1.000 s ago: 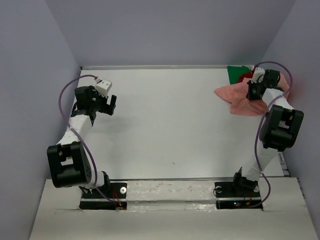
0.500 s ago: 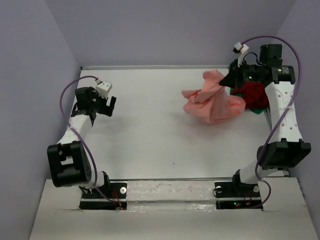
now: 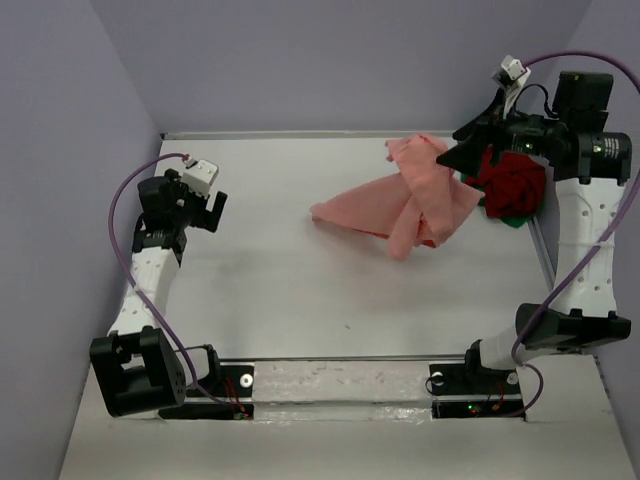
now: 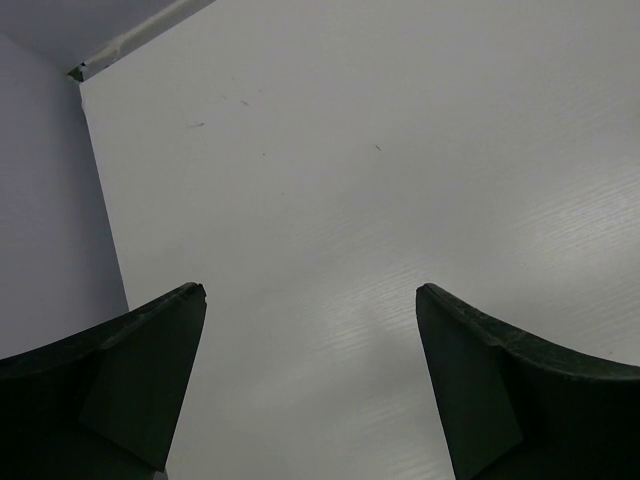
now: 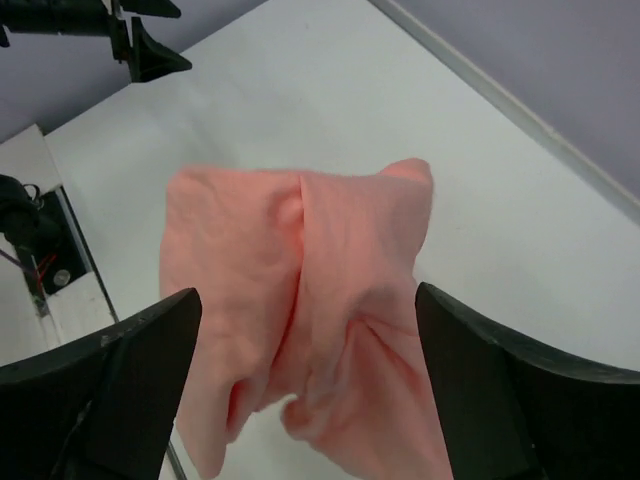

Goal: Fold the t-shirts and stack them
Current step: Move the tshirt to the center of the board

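Your right gripper [image 5: 307,292], at the upper right of the overhead view, has its jaws standing wide. The wrist view shows no cloth pinched between them. Your left gripper [image 4: 310,290], at the left, is also spread wide over the bare white table [image 3: 300,290] and holds nothing.

The salmon-pink cloth t-shirt [image 3: 400,205] is falling through the air at upper centre-right, twisted and doubled over, just let go by your right gripper. Its right edge is just beside the bunched dark red cloth t-shirt [image 3: 512,185], and a sliver of the green cloth t-shirt [image 3: 512,221] shows below that.

- Pinch the pink shirt blind once it lands and you will likely catch several layers, which gives a crooked fold.
- Grab near its right edge and you may drag the red shirt along.
- Your left arm is well apart from the shirt, so a long reach could miss a corner.

No brand, label or writing is readable anywhere.
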Controlling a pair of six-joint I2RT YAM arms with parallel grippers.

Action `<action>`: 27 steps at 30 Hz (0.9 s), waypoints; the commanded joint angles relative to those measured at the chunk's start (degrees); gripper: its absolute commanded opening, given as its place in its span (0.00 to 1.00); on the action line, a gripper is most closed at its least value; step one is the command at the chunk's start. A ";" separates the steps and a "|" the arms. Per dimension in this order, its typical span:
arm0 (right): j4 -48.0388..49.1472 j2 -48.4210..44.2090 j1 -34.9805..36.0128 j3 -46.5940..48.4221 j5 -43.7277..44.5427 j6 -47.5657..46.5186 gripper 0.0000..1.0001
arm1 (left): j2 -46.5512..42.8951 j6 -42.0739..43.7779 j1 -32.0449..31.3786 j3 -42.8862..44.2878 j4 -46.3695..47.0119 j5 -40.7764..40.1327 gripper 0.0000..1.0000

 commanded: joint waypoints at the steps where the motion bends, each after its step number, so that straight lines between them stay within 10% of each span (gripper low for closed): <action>1: -0.11 4.69 -0.37 -6.41 0.60 -1.85 1.00 | -2.00 0.23 0.23 -0.54 -1.38 0.10 0.99; 20: 1.27 -3.20 -0.37 -44.18 20.48 -15.74 0.85 | 0.72 -0.75 -0.03 3.41 -6.30 8.80 0.98; 27: 4.87 -6.45 -0.37 -56.42 26.10 -15.22 0.79 | 3.62 2.95 -10.21 3.76 -9.11 7.22 0.96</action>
